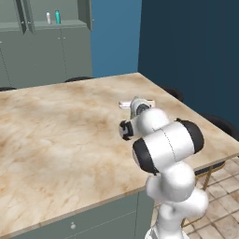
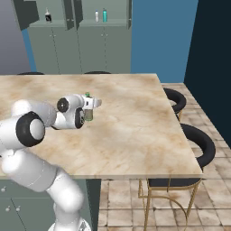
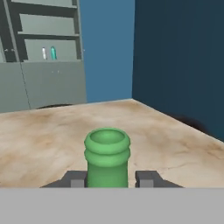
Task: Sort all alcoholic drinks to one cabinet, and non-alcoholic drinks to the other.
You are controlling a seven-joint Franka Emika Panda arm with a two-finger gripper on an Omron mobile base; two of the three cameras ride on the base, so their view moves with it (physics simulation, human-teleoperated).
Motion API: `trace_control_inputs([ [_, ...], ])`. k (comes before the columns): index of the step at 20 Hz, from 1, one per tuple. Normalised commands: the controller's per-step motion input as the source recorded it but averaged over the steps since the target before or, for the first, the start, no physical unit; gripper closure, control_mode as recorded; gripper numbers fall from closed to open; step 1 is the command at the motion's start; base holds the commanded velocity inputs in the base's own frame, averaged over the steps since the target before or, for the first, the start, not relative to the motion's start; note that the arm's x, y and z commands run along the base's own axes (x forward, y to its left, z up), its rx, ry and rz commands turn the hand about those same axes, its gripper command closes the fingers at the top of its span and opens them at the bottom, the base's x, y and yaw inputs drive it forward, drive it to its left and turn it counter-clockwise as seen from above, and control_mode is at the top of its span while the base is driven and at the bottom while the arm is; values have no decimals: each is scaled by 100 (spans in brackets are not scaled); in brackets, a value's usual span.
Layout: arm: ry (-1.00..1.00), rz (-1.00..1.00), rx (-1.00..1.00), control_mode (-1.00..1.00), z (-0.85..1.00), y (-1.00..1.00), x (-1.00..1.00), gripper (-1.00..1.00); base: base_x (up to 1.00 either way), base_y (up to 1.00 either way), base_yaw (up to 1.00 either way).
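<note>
My gripper (image 3: 109, 179) is open around the green glass bottle (image 3: 107, 155); its two dark tips stand on either side of the neck. In the right base view the gripper (image 2: 89, 104) is around the bottle (image 2: 88, 114), which stands upright on the marble counter (image 2: 135, 122). In the far right-hand cabinet stand a white blue-capped bottle (image 2: 96, 16) and a teal bottle (image 2: 104, 16), side by side on one shelf. The black-labelled bottle (image 2: 48, 17) stands in the cabinet to their left.
The cabinet doors (image 2: 72, 13) hang open above grey lower cupboards (image 2: 67, 49). Black stools (image 2: 200, 144) line the counter's right side. A dark blue wall (image 3: 179, 57) rises beyond the counter's right edge.
</note>
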Motion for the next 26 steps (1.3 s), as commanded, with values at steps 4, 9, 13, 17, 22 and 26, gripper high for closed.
trace_control_inputs([
  [4, 16, -6, -3, -100, 89, 0, -23, 100, 0, 0, 0],
  [9, 14, -6, -3, -100, 68, 0, -29, 100, 0, 0, 0],
  [13, 2, -9, -2, -100, 33, 0, -51, 100, 0, 0, 0],
  [17, 0, -8, -2, -100, 29, 0, -63, 100, 0, 0, 0],
  [22, -7, -5, 0, -100, 26, 0, -77, 100, 0, 0, 0],
  [26, -8, -2, 0, -100, 17, 0, -74, 100, 0, 0, 0],
])
